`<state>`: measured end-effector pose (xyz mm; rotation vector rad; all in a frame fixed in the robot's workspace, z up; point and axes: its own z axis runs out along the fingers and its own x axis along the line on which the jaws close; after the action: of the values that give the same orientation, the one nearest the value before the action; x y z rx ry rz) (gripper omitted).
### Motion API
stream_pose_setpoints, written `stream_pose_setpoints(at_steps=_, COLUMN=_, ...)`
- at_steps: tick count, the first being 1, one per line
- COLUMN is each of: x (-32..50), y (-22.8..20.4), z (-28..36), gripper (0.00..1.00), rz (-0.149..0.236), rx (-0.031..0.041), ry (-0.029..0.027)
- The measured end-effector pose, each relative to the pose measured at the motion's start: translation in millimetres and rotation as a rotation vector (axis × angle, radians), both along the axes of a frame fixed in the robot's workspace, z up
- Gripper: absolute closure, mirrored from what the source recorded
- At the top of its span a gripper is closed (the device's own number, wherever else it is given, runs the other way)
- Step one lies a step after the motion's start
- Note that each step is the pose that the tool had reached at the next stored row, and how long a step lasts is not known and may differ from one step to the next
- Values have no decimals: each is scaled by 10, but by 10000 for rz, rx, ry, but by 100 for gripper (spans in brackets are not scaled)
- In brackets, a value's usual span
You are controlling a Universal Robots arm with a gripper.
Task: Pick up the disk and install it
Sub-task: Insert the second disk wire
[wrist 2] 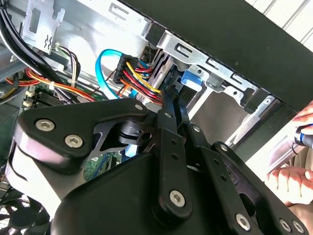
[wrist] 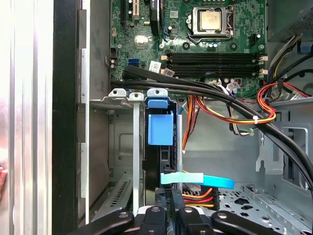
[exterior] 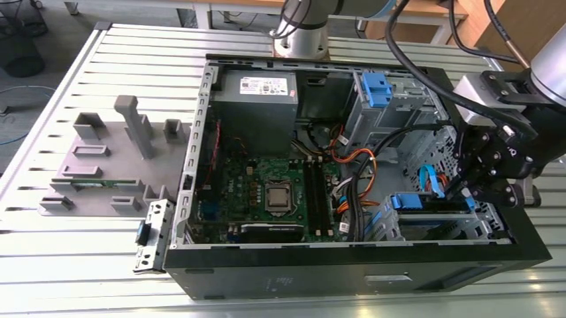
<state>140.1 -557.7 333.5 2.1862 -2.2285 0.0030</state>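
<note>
Black linkage end effector [exterior: 482, 192] pinched narrow on blue-railed black disk [wrist: 160, 129], seated edgewise in grey metal drive cage [wrist: 120, 142]. Best pressed squarely along cage rails, clear of the flat blue cable [wrist: 198, 179].

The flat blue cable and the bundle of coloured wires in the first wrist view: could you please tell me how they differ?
The flat blue cable is one broad, ribbon-like band in a single light blue. The bundle of coloured wires is several thin round strands in red, yellow, orange and black. A white tie binds the wires, whereas the blue cable runs alone. Both lie inside the computer case.
</note>
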Motion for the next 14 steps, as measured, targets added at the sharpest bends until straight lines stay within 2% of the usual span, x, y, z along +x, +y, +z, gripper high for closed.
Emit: stream_pose_setpoints(at_steps=14, x=0, y=0, z=-40, gripper=84, rz=0, rx=2, ry=0)
